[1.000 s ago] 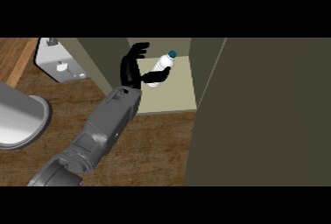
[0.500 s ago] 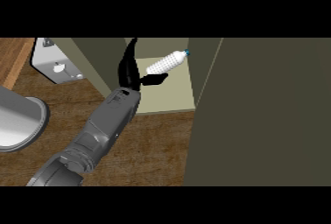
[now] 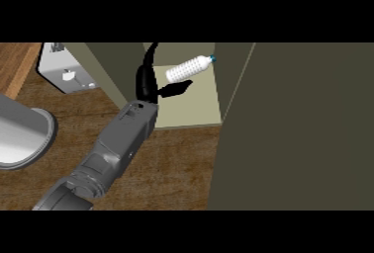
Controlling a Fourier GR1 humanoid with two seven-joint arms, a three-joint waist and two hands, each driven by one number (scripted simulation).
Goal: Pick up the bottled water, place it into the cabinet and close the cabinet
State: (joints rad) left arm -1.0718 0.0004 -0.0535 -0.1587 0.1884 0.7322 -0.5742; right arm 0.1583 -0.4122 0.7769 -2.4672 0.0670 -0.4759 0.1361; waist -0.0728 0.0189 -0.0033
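The bottled water (image 3: pixel 188 68), white with a blue cap, lies tilted on the pale shelf (image 3: pixel 197 111) inside the cabinet, its cap pointing up and right towards the door's edge. My left hand (image 3: pixel 148 79) is in the cabinet opening just left of the bottle. Its fingers stretch straight up and its thumb sticks out to the right below the bottle. The hand is open and nothing is curled round the bottle. Whether the fingers still touch the bottle's base I cannot tell. The right hand does not show.
The open olive cabinet door (image 3: pixel 306 123) fills the right side of the view. A white appliance (image 3: pixel 64 74) stands at the upper left, and a large grey round vessel (image 3: pixel 18 133) sits at the left edge. The wooden counter (image 3: pixel 175 168) lies under my forearm.
The bottle was upright in my curled left hand. It has tipped over to the right and now lies on the shelf, and the fingers have straightened off it.
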